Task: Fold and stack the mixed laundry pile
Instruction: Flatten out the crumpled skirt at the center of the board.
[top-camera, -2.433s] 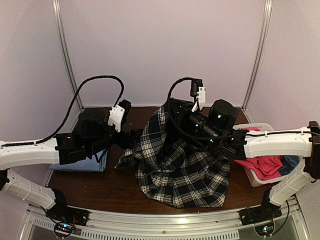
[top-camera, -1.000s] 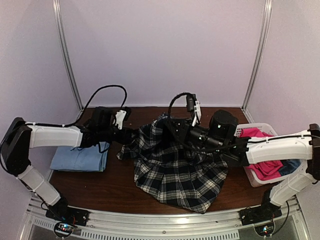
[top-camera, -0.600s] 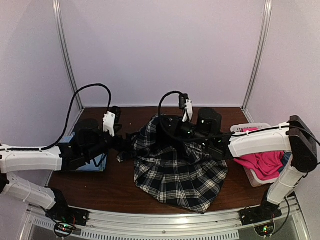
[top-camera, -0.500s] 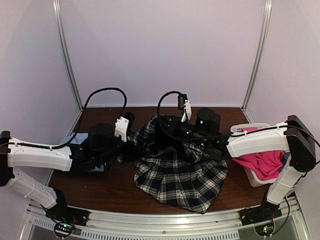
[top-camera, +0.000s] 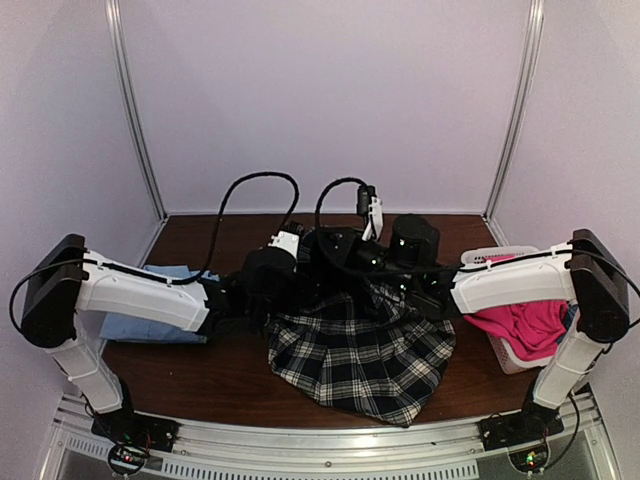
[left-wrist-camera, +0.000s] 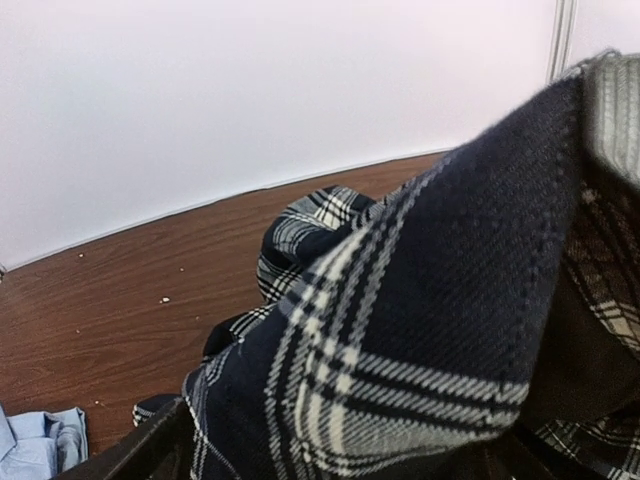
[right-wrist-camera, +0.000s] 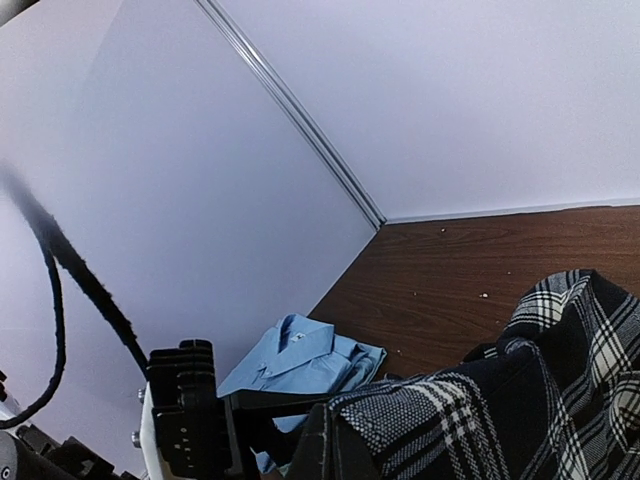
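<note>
On the brown wooden table (top-camera: 200, 375) the black-and-white plaid shirt (top-camera: 365, 355) takes up the middle. Its lower part is spread in a rumpled fan toward the near edge, and its far edge is lifted where the two arms meet. We judge the step in hand to be opening this shirt out flat, ahead of any fold. No crease has been made in it yet.

A folded light blue shirt (top-camera: 140, 328) lies at the table's left side, well apart from the plaid. The white plastic lattice basket (top-camera: 508, 358) at the right holds the hot-pink trousers (top-camera: 520, 328), so most of the pile looks yet to be done.

The right gripper (right-wrist-camera: 325, 435) is pressed together on a bunched edge of the plaid shirt and holds it up off the table.

The left gripper (left-wrist-camera: 340, 455) stands spread wide. One dark finger (left-wrist-camera: 140, 455) shows at the lower left of its wrist view, and plaid cloth fills the space in front. The cloth lies between the jaws, but we see no pinch on it.

The next move, as we read it, calls for the left gripper to close on a second edge or corner. The two arms could then draw apart and lay the cloth flat without dragging it onto the blue shirt.
</note>
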